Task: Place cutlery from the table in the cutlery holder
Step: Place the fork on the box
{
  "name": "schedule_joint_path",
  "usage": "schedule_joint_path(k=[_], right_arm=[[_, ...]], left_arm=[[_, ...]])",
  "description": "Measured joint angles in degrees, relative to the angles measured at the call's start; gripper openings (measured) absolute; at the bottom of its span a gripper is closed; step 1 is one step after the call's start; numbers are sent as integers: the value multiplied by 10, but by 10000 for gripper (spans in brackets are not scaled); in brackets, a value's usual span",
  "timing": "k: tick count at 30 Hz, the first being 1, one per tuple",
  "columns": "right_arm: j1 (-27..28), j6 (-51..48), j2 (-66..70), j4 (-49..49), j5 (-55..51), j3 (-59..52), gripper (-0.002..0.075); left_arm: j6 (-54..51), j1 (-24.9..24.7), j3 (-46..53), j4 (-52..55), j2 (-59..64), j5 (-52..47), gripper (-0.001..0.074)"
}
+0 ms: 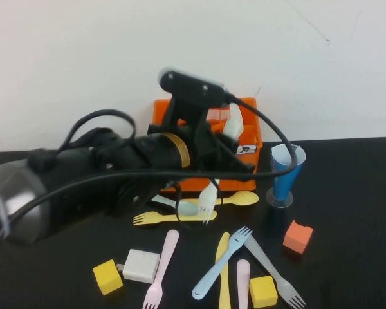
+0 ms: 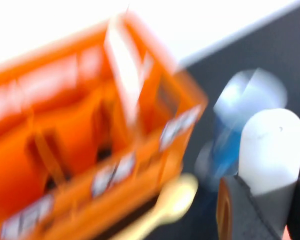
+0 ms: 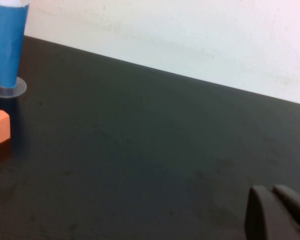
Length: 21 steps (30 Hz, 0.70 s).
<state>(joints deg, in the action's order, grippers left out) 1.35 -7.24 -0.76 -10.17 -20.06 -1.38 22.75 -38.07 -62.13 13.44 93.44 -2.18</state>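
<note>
From my station I see the left arm reaching across the front of the cutlery holder (image 1: 249,138), and its left pincer (image 2: 266,200) is clenched on the handle of a white fork (image 1: 208,201). The fork hangs tines down just in front of the orange crate, above the cutlery lying there. In the left wrist view the white handle (image 2: 268,147) stands up between the dark fingers (image 2: 231,212), with the crate's compartments (image 2: 65,150) and the blue cone cup (image 2: 235,132) blurred beyond it. A white piece (image 1: 235,122) already stands in the holder's right side. On the black surface (image 1: 354,193), right below the hanging fork, lie a yellow spoon (image 1: 242,198), a yellow fork (image 1: 161,219) and a pale blue spoon (image 1: 179,205). Nearer me are a pink fork (image 1: 162,267), a light blue fork (image 1: 220,262), a yellow knife (image 1: 224,273), a pink spoon (image 1: 243,283) and a grey fork (image 1: 275,270), the blue and grey forks crossing. The cup (image 1: 285,170) stands just right of the crate. The right pincer (image 3: 279,214) shows only in its own wrist view, high over bare surface (image 3: 140,150) well away from the cup (image 3: 7,45), its fingers pressed together on nothing
</note>
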Motion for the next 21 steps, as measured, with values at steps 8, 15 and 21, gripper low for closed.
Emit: schedule_joint_path(k=[8, 15, 21], right_arm=[[0, 0, 0, 0, 0, 0, -4], [0, 0, 0, 0, 0, 0, -4], [0, 0, 0, 0, 0, 0, -4]], left_arm=[[-76, 9, 21, 3, -20, 137, 179], [-103, 48, 21, 7, -18, 234, 179], [-73, 109, 21, 7, 1, 318, 179]])
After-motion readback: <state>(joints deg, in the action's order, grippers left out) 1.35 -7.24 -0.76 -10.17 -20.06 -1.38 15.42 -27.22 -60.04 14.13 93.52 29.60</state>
